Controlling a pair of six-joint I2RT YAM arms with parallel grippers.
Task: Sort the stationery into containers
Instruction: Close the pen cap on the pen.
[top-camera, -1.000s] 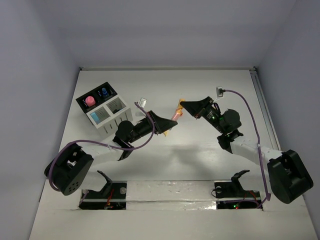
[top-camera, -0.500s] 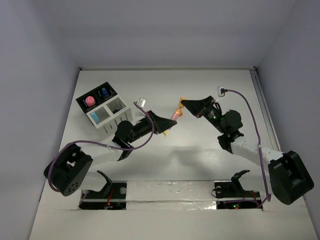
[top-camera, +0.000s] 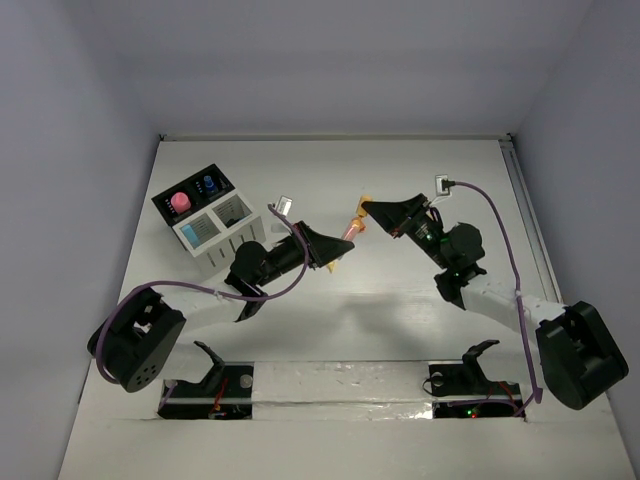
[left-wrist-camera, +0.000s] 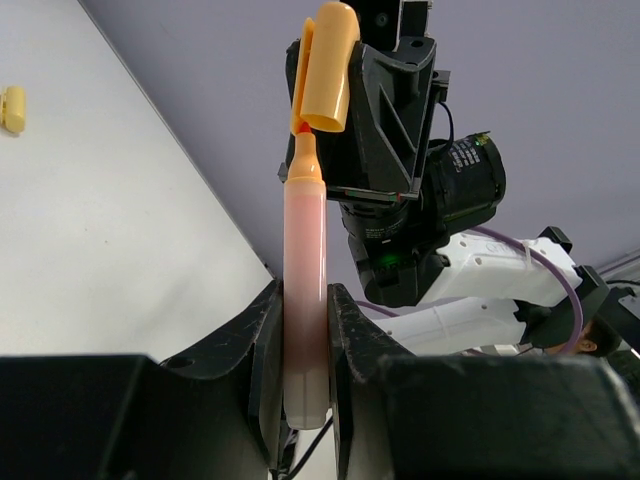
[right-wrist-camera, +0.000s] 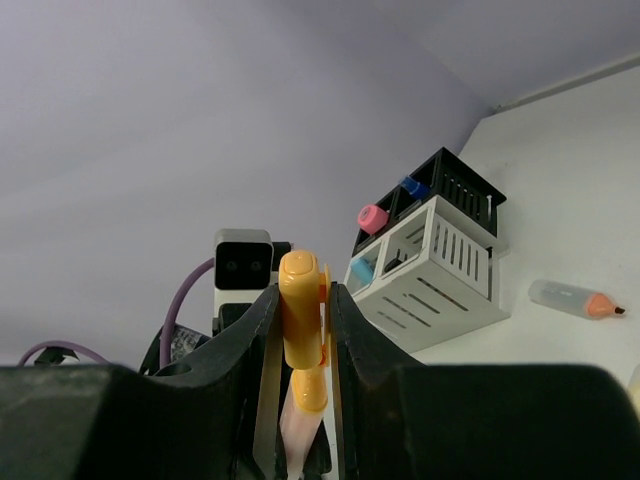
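Two end effectors are seen meeting above the middle of the tabletop (top-camera: 400, 320), each closed on one part of a single highlighter. The left end effector (left-wrist-camera: 304, 310) is clamped on the lower half of one marker (left-wrist-camera: 303, 230), a translucent pink barrel held upright between its two jaws, with the orange tip exposed at the top. The right end effector (right-wrist-camera: 301, 330) is clamped on one orange cap (right-wrist-camera: 300, 280), which is held a little to one side of that tip. The mouth of the cap is seen just at the tip, not pushed down onto the barrel.

One organizer (top-camera: 222, 243) is seen standing at the far left of the tabletop, well apart from both end effectors. Four open-top compartments are counted in it, two black at the back and two white with slotted sides at the front. Three pieces can be made out inside:
- one pink-topped piece (top-camera: 180, 202) in one black compartment
- one blue-topped piece (top-camera: 208, 184) in the other black compartment
- one light-blue piece (top-camera: 198, 232) in one white compartment

What the second white compartment holds cannot be told.

Two loose pieces are seen lying on the tabletop. One loose marker (right-wrist-camera: 575, 299), clear-bodied with an orange end, is seen in the right wrist view near the organizer. One small yellow piece (left-wrist-camera: 12, 108) is seen in the left wrist view.
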